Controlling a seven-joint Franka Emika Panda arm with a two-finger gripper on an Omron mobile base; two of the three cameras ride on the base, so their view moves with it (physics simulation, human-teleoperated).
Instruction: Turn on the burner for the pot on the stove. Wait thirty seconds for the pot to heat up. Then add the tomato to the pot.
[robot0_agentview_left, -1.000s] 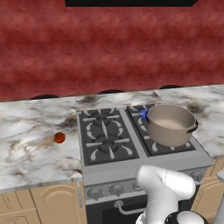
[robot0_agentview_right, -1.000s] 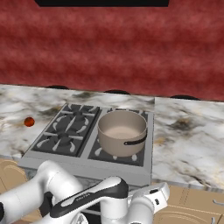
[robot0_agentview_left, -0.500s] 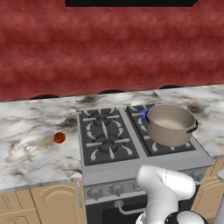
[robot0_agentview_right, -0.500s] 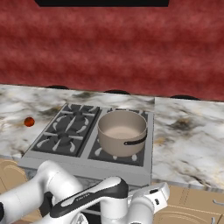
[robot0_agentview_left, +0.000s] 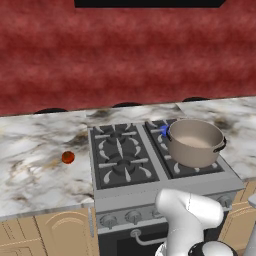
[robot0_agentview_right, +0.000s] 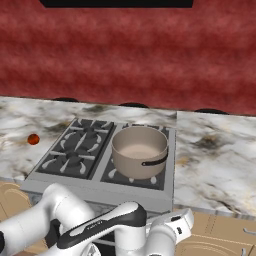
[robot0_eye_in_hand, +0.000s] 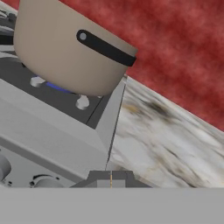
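Here we see the pot (robot0_agentview_left: 195, 142) sitting on the right front of the stove (robot0_agentview_left: 127, 192), over the burner (robot0_eye_in_hand: 54, 86), where a thin blue glow shows under its base. The tomato (robot0_agentview_left: 68, 157) lies on the marble desk (robot0_agentview_left: 35, 165) left of the stove, well apart from the pot. Our end effector (robot0_eye_in_hand: 110, 179) sits low in front of the stove's right corner, its fingers brought together with nothing between them.

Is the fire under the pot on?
Yes, it is on. A small blue glow shows at the burner by the pot, and blue shows under the pot in the hand view too.
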